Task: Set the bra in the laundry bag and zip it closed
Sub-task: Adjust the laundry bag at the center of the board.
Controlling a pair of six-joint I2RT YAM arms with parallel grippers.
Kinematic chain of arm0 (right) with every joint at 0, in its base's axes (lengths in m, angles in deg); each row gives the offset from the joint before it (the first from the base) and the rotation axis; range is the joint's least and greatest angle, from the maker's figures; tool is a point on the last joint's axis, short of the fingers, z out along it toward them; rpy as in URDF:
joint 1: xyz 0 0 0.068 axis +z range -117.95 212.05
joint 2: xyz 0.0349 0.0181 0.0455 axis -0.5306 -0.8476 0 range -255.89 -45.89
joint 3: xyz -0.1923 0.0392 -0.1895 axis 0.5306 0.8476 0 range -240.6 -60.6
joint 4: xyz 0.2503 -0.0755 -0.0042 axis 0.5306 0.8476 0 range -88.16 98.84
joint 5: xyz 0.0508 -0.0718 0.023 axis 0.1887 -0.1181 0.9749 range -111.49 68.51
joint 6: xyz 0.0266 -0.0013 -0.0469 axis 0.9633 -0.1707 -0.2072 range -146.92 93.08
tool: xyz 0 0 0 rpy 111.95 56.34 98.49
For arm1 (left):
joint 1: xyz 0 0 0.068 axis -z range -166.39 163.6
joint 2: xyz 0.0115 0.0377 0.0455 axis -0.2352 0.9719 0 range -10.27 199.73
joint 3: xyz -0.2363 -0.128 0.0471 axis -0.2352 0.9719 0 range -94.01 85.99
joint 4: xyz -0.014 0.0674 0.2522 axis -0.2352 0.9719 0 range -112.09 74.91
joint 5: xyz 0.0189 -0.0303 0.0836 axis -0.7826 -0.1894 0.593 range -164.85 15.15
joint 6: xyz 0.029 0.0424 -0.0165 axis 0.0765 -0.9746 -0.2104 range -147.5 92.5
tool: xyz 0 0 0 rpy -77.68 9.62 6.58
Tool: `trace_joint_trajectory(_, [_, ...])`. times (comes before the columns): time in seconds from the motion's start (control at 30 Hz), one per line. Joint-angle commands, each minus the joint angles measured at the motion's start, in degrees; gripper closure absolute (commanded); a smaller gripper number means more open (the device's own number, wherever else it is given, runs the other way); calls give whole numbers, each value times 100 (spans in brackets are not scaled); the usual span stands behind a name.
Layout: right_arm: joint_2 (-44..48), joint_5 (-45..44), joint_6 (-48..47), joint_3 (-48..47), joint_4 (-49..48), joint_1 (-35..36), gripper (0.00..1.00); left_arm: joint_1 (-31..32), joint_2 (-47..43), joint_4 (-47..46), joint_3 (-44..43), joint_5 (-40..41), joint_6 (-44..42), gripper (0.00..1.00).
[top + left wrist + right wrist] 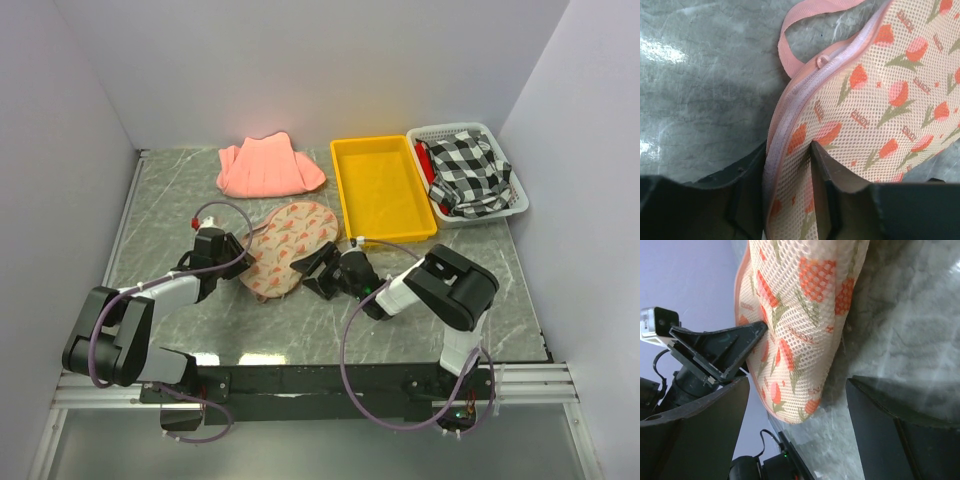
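**Left gripper (788, 150) nips the laundry bag (880, 100); right gripper (799, 382) gapes wide, holding nothing.**

The left fingers stand half-closed on either side of the bag's lilac zip edge, touching it. The bag is beige mesh printed with red-orange tulips, pink-edged, with a pink ribbon loop (795, 25). It lies flat on the grey marbled table (160, 210) between both arms, one end reaching ungripped between the right gripper's spread fingers.

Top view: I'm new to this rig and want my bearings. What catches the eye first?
A tulip-printed mesh laundry bag lies mid-table, the left pincer around its left edge and the right pincer open at its right. Behind it sit a salmon cloth, a bright yellow tray and a white basket holding a checked cloth.
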State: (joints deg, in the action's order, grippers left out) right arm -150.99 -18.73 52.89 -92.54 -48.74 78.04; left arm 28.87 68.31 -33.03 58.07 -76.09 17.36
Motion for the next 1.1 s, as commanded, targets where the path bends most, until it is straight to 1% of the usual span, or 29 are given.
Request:
trace_joint_trajectory(0.0, [-642,154,-177,-48,524,-126,14,29,-28,232,-275,-245,23,61])
trace_joint_trajectory(0.03, [-687,172,-168,-75,376,-135,14,29,-10,285,-353,-307,31,62])
trace_joint_trajectory(0.2, [-766,259,-334,-382,418,-144,14,29,95,408,-442,-570,75,67])
trace_joint_trajectory(0.4, [-951,356,-282,-488,313,-179,14,29,201,461,-486,-737,155,68])
trace_joint_trajectory(0.53, [-1205,549,-168,-558,-125,-258,14,29,359,461,-504,-992,163,70])
trace_joint_trajectory(0.6, [-1294,576,-237,-629,-223,-276,16,29,368,435,-451,-1002,172,71])
trace_joint_trajectory(0.77, [-1092,278,-466,-752,101,-311,20,29,306,426,-425,-984,111,70])
trace_joint_trajectory(0.8, [-1083,251,-527,-752,119,-346,22,29,315,452,-442,-967,102,70])
trace_joint_trajectory(0.87, [-1074,216,-554,-726,76,-381,30,29,324,514,-468,-966,58,71])
trace_joint_trajectory(0.9, [-1074,224,-563,-699,-46,-451,35,29,333,531,-477,-949,49,71])
trace_joint_trajectory(0.93, [-1065,233,-563,-673,-91,-469,43,29,341,531,-469,-949,32,71])
trace_joint_trajectory(1.0, [-1039,260,-615,-577,-266,-556,49,29,333,531,-451,-914,31,70])
trace_joint_trajectory(1.03, [-961,268,-659,-550,-285,-566,55,29,341,523,-451,-914,23,70])
trace_joint_trajectory(1.07, [-916,268,-773,-541,-250,-574,58,29,350,514,-442,-905,23,70])
